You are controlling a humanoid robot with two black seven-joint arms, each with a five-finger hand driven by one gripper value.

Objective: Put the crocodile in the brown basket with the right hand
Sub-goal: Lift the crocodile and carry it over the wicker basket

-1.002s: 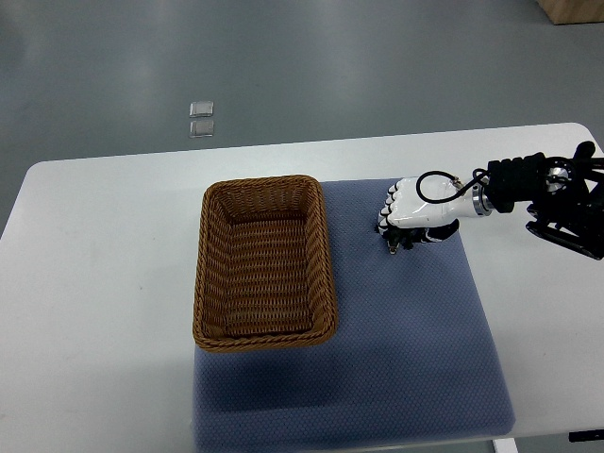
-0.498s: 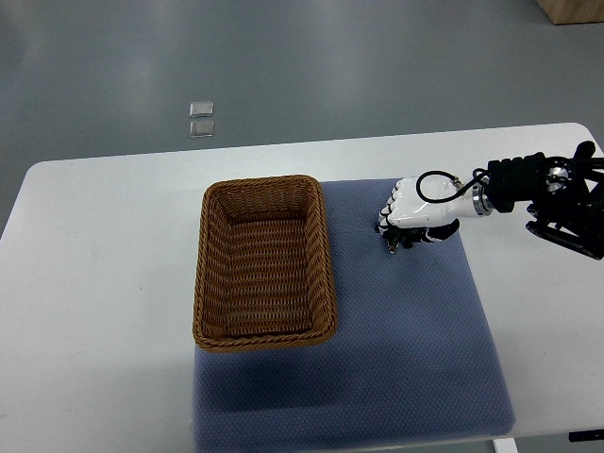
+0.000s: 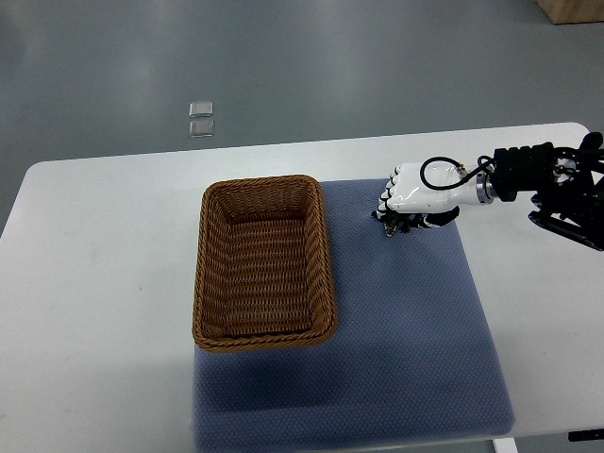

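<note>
White tabletop (image 3: pixel 94 283), blue mat (image 3: pixel 415 330): right hand (image 3: pixel 412 196), right of brown basket (image 3: pixel 327 264), curled around dark crocodile (image 3: pixel 394 225); a shallow grip would likely drop it short.

Robot test lab or research workspace, indoor. A plain white table (image 3: pixel 113 283) is set on a bare grey floor (image 3: pixel 377 66) of an industrial sort, seen across the top of the frame. The table is covered in the middle by a blue-grey mat (image 3: pixel 415 349), with a single brown basket (image 3: pixel 201 274) staged on it. A robot arm (image 3: pixel 528 170) with exposed black cabling is seen at the right edge. Two small clear squares (image 3: pixel 200 119) are seen on the floor at upper left, a tan box corner (image 3: pixel 574 9) at upper right.
</note>
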